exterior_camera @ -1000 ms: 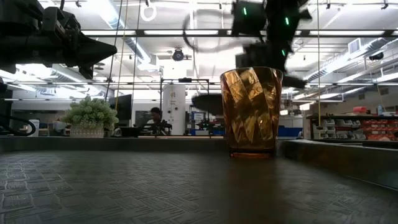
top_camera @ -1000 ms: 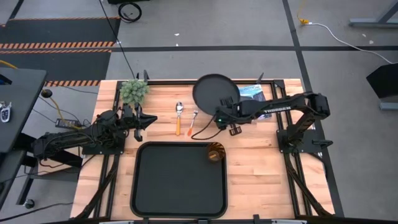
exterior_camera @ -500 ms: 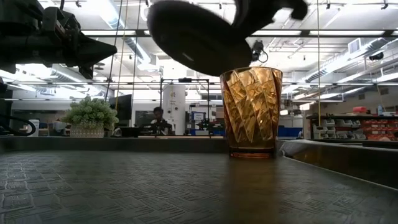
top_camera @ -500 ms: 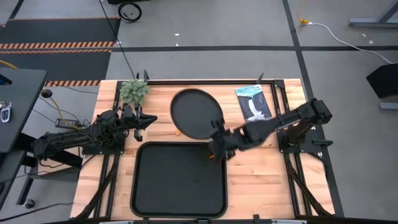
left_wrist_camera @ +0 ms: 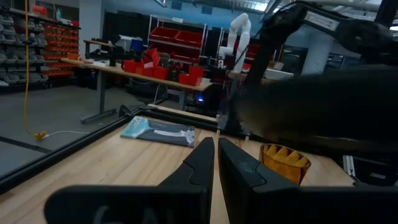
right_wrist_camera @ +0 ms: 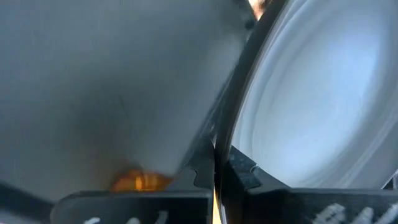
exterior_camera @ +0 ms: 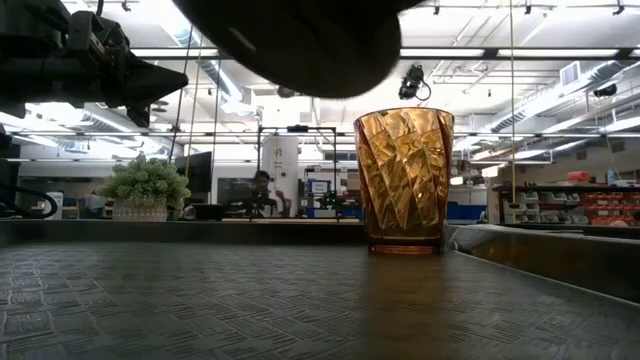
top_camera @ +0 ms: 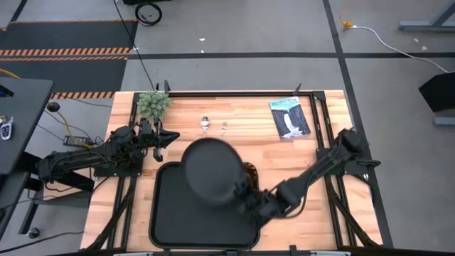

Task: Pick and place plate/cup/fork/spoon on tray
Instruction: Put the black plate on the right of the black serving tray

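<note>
Tray: black, rectangular, at the near middle of the table; it holds the cup, amber, upright in the tray's far right corner, and the low view shows the cup standing on the tray's ribbed floor by its right wall. Plate: round, dark, held in the air over the far half of the tray, its edge overlapping the cup from above; the right gripper is clamped on the plate's near right rim, with the right wrist view showing the rim running between its fingers. Spoon and fork: on bare wood beyond the tray, side by side, their handles hidden under the plate. Left gripper: idle beyond the tray's far left corner, fingers pressed together. Potted plant and booklet: along the table's far edge. Half a second ago the plate hung beyond the tray's far edge; it is now over the tray.
</note>
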